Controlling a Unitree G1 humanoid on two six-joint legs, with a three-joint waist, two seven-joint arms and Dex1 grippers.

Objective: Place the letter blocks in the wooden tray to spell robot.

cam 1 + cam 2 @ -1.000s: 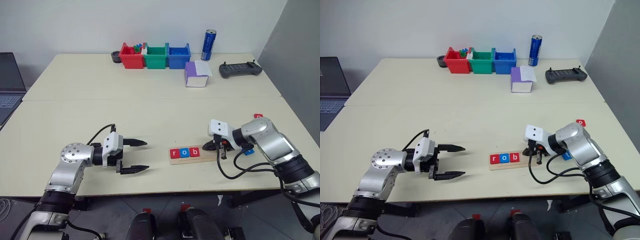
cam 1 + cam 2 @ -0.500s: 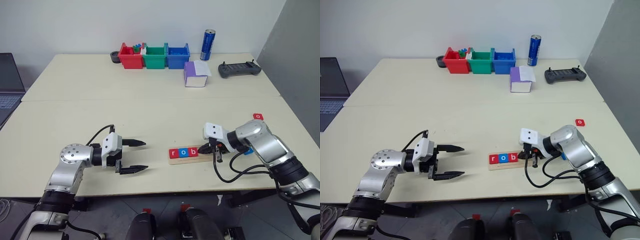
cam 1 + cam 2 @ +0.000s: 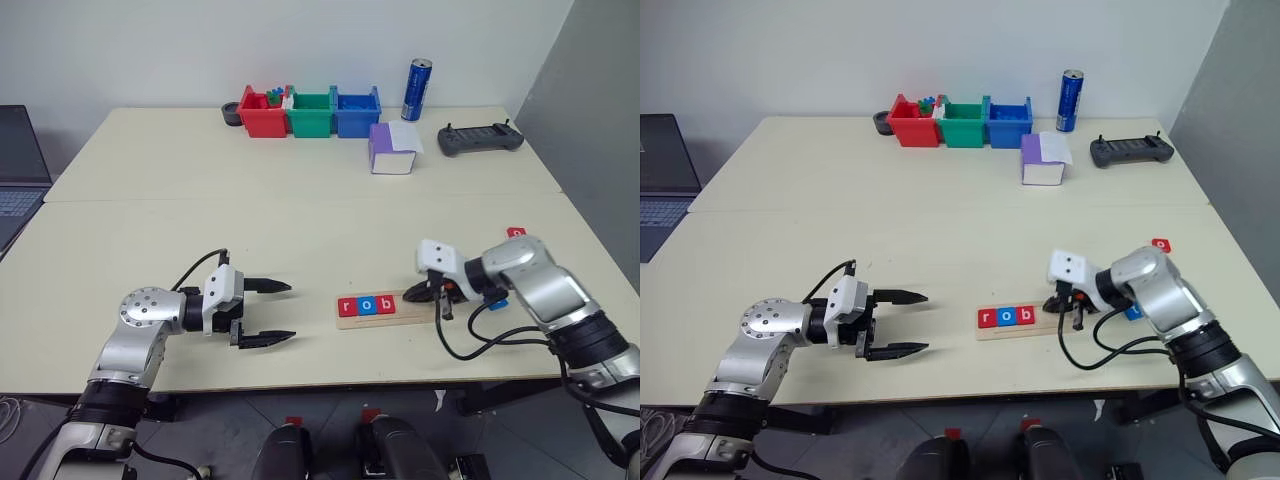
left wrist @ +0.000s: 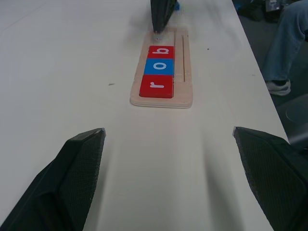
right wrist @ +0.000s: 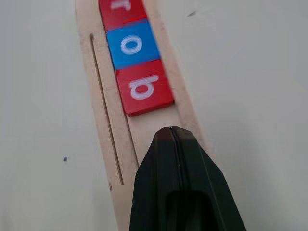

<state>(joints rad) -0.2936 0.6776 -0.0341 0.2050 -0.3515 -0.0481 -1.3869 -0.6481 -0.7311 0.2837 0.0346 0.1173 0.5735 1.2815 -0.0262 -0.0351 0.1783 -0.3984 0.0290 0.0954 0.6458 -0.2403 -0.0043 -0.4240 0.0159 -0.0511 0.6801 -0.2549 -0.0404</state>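
The wooden tray (image 3: 412, 310) lies near the table's front edge. It holds three letter blocks in a row: a red r (image 3: 347, 307), a blue o (image 3: 367, 305) and a red b (image 3: 387, 303). My right gripper (image 3: 410, 297) is shut and empty, with its tip just above the tray's bare part (image 5: 103, 120), right beside the b (image 5: 143, 88). Another red block (image 3: 516, 232) lies at the far right, and a blue block (image 3: 498, 302) peeks out under my right forearm. My left gripper (image 3: 270, 312) hangs open and empty, left of the tray and pointing at it.
Red (image 3: 263, 112), green (image 3: 311, 112) and blue (image 3: 357, 110) bins stand at the back, with a can (image 3: 416, 88), a purple and white box (image 3: 393, 148) and a controller (image 3: 480, 140) to their right. A laptop (image 3: 18, 170) sits at the far left. A person's leg (image 4: 293, 43) is beyond the table's front edge.
Half a second ago my shut right gripper had reached left and down toward the b block; now it has lifted and drawn back to the right. My left arm has not moved.
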